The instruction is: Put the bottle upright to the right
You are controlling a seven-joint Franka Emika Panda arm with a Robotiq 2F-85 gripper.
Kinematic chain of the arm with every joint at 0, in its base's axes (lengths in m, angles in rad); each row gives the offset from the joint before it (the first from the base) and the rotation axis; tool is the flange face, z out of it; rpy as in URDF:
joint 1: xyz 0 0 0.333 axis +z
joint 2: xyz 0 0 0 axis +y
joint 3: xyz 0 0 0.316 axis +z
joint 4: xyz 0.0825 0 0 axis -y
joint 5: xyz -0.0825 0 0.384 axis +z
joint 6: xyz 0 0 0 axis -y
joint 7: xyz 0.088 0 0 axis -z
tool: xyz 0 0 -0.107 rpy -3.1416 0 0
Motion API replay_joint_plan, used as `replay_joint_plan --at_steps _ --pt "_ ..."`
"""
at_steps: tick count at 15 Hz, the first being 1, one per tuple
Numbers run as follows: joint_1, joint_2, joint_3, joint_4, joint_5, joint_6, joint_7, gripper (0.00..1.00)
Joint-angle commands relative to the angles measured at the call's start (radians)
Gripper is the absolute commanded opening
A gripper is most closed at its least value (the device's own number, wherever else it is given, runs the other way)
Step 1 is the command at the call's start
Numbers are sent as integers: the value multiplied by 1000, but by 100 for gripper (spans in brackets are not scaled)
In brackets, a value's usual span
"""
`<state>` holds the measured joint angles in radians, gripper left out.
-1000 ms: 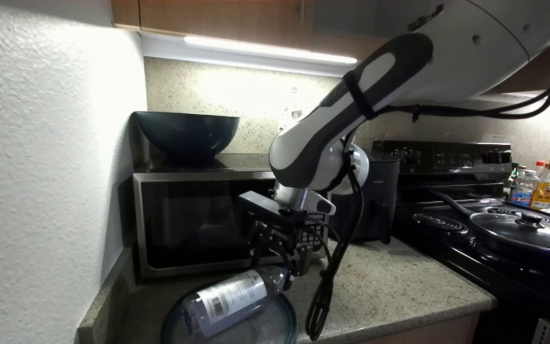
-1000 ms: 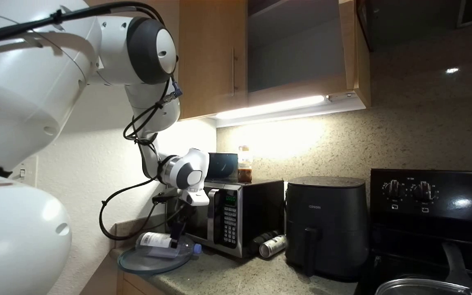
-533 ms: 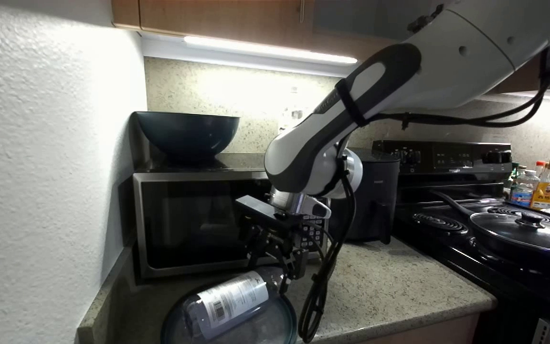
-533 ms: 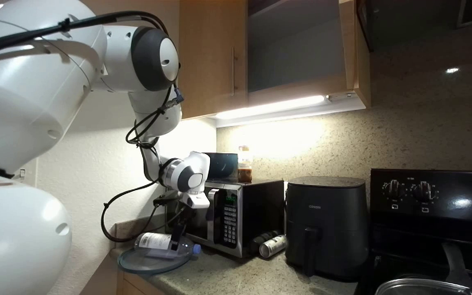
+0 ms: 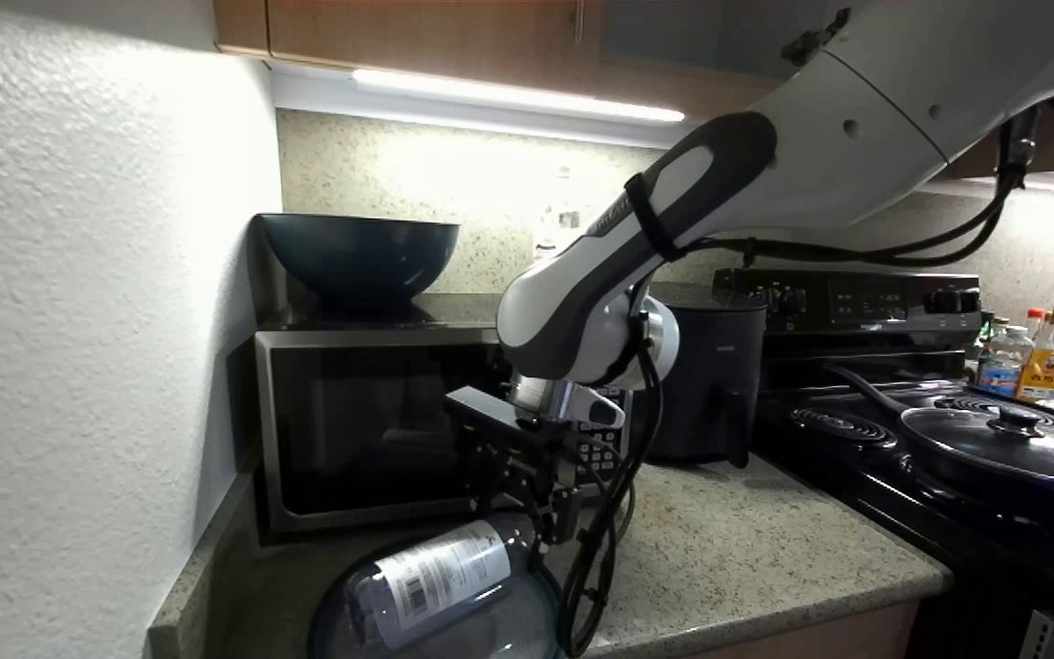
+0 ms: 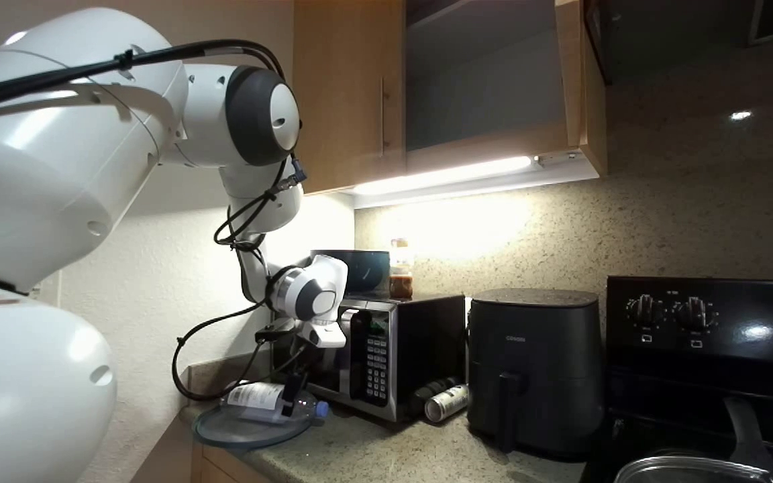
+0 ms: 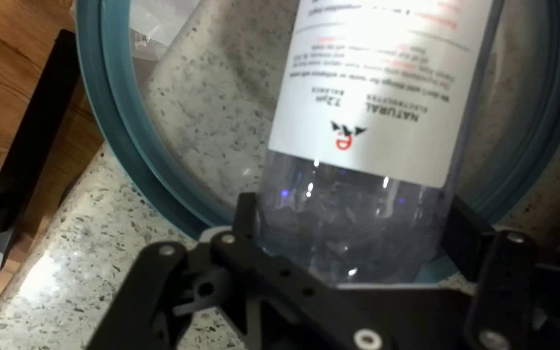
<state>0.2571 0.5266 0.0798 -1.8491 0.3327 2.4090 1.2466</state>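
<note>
The clear bottle lies on its side on a round glass lid with a teal rim, its pale label (image 5: 445, 581) facing up. In the exterior view with the bottle (image 6: 257, 396), its light blue cap points toward the microwave side; in the wrist view the cap is hidden below the gripper. The bottle (image 7: 372, 97) fills the middle of the wrist view. My gripper (image 7: 353, 214) is open, one finger on each side of the bottle's shoulder near the cap end. The left finger is very close to or touching the plastic. The gripper (image 5: 509, 531) comes from above.
The teal-rimmed lid (image 6: 252, 443) sits at the counter's front edge. A microwave (image 5: 371, 430) stands behind, with a dark bowl (image 5: 358, 256) and small amber bottle (image 6: 400, 285) on top. A can (image 6: 447, 404) lies beside the air fryer (image 6: 534, 369). A wall (image 5: 79, 275) is close by.
My gripper has moved down and along the bottle toward its label, away from the cap, with the fingers now lower around it. The bottle has barely shifted.
</note>
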Motion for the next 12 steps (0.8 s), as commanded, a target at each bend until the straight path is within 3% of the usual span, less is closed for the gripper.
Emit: replay_joint_plan --at_steps 1,2,6,12 --pt "-18 9 11 28 10 -35 9 61" --pt "-17 6 8 28 8 -36 13 60" --pt "8 -48 -21 -20 -34 -23 60 43" --pt "56 -235 -54 -179 -189 -118 200 43"
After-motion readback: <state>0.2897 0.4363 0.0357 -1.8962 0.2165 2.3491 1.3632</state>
